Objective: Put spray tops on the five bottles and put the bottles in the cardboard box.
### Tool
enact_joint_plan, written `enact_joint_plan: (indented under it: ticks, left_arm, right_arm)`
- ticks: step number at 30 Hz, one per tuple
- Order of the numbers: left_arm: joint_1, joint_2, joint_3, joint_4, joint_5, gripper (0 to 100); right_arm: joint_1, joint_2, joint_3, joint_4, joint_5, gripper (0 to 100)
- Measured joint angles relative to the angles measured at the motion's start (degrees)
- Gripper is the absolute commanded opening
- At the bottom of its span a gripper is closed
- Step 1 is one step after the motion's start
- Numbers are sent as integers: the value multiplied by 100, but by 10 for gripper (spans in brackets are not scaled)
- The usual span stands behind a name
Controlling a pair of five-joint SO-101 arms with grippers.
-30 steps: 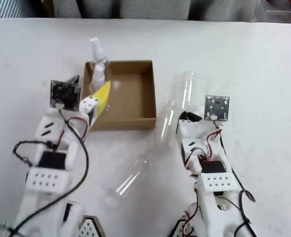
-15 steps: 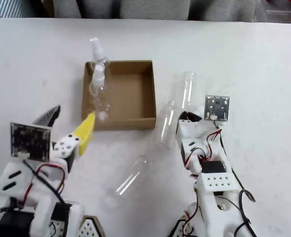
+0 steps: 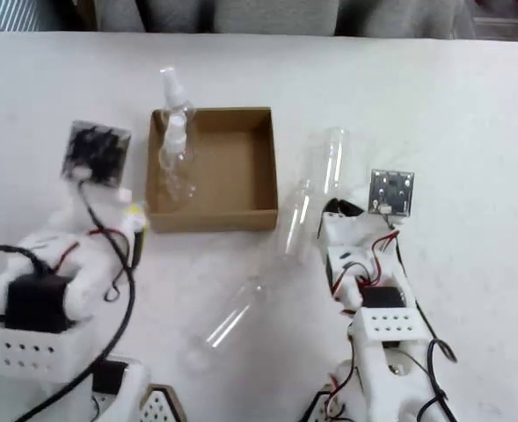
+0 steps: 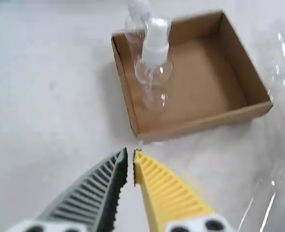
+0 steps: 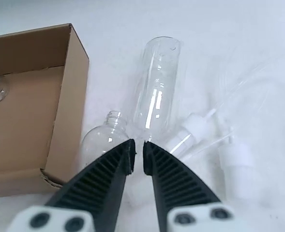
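White table [image 3: 434, 97], red object [image 3: 512, 12] beyond.

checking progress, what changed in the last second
The left gripper pulled back out of the cardboard box to just outside its near corner, shut and empty, leaving the capped bottle standing inside. The right gripper, the uncapped bottles on the table and the box stayed put.

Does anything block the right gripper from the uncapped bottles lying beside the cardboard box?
Nothing visible does. The right gripper is right at the nearest uncapped bottle; the loose spray tops lie off to its side.
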Motion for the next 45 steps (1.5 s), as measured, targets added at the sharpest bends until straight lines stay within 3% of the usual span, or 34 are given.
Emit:
enact_joint_plan:
  ticks: [7, 12, 15, 23, 29, 36, 45]
  left_arm:
    - [1240, 35, 818, 18, -290, 55]
    - [2171, 97, 1116, 62, -290, 193]
    - [2462, 360, 1125, 62, -290, 216]
    - [2831, 1371, 1125, 18, -290, 221]
    - [2840, 1776, 1125, -123, 44, 320]
    - [3314, 1829, 1125, -220, 598, 321]
    - [3358, 2611, 1037, -440, 756, 321]
  right_arm:
    - [62, 0, 0, 0, 26, 21]
    - [70, 0, 0, 0, 26, 21]
    - [62, 0, 0, 0, 26, 21]
    - [70, 0, 0, 0, 369, 21]
    - [62, 0, 0, 0, 396, 21]
    - [70, 0, 0, 0, 396, 21]
    - [62, 0, 0, 0, 396, 21]
